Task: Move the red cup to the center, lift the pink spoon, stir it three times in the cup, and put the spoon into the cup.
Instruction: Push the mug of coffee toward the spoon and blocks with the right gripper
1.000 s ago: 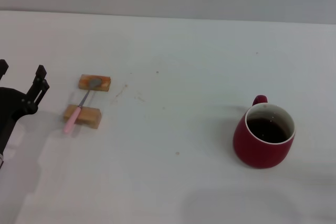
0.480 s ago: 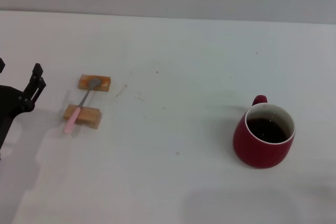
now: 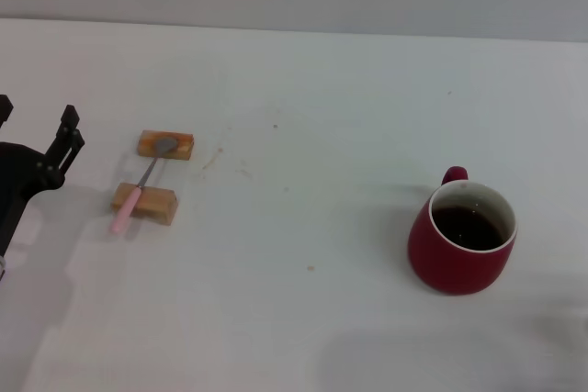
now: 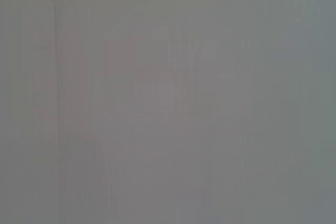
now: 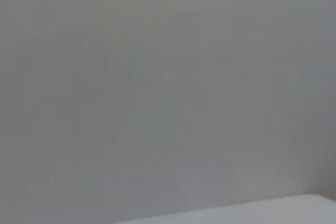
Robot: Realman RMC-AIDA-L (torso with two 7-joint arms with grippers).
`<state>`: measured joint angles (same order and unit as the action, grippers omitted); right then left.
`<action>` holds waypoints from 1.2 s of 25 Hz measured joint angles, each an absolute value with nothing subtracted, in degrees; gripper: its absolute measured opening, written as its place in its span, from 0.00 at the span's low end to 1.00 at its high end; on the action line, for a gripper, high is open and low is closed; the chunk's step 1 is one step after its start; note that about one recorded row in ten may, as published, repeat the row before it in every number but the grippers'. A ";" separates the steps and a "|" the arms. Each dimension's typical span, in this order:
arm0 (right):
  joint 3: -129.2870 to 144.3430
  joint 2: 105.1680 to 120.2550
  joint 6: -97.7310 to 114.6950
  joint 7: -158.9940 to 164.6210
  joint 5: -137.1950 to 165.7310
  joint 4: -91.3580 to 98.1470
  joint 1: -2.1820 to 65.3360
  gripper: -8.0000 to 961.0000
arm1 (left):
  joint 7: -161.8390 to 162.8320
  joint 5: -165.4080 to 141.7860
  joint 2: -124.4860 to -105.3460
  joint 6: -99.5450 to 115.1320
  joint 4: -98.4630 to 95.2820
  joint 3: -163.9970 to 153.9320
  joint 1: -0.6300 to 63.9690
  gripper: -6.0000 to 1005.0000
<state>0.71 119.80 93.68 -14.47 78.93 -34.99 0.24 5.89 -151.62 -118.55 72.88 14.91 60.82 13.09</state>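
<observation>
White desk (image 3: 303,117) fills your head view, with a grey wall band across the far edge. Biggest item you have is the red cup (image 3: 462,238), upright on the right side of the desk, well right of center, handle pointing away toward the wall, dark inside, white rim. Next, the left gripper (image 3: 35,130) sits at the left edge, black, just left of the blocks and clear of them; its fingers (image 3: 70,126) are spread apart with nothing between them. You won't see the right gripper in the head view. Two tan wooden blocks: far block (image 3: 166,145) and near block (image 3: 144,203), close together on the left side, well apart from the cup. The pink spoon (image 3: 140,185) lies bridged across both blocks, silver bowl resting on the far block, pink handle over the near block with its end sticking out past it toward you and the left. A few small specks mark the desk near center. Your left wrist view is a flat grey field, nothing identifiable. Your right wrist view is the same grey, with a paler strip at one corner.
</observation>
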 joint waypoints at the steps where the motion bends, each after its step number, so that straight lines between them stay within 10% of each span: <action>1: 0.75 119.80 93.11 -14.47 78.93 -35.32 0.43 0.01 | 5.89 -151.61 -118.56 72.74 14.91 60.82 13.22 0.80; 30: 2.37 119.79 81.21 -14.41 79.03 -37.79 7.56 0.01 | 5.71 -151.61 -118.65 72.48 15.29 60.82 14.67 0.79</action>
